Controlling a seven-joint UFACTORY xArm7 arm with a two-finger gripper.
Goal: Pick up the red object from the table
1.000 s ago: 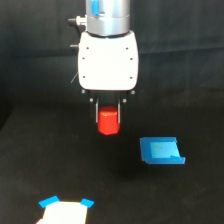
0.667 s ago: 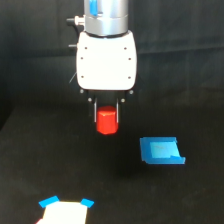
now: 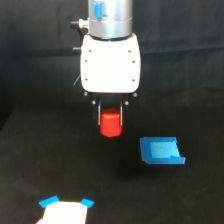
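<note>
A: Where's your red block (image 3: 110,124) right now?

B: Between the two fingers of your end effector (image 3: 110,119), which are closed against its sides. It looks lifted off the black worktop (image 3: 30,165), though you can't be sure from this angle.

A: Anything else down there?

B: A flat blue piece (image 3: 161,150) lies toward the exterior view's right, apart from the block. A white piece with blue corners (image 3: 65,211) sits at the bottom edge.

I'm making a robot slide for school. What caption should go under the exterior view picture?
The gripper holds the red object between its fingers, above the black table, with a blue piece nearby.
</note>
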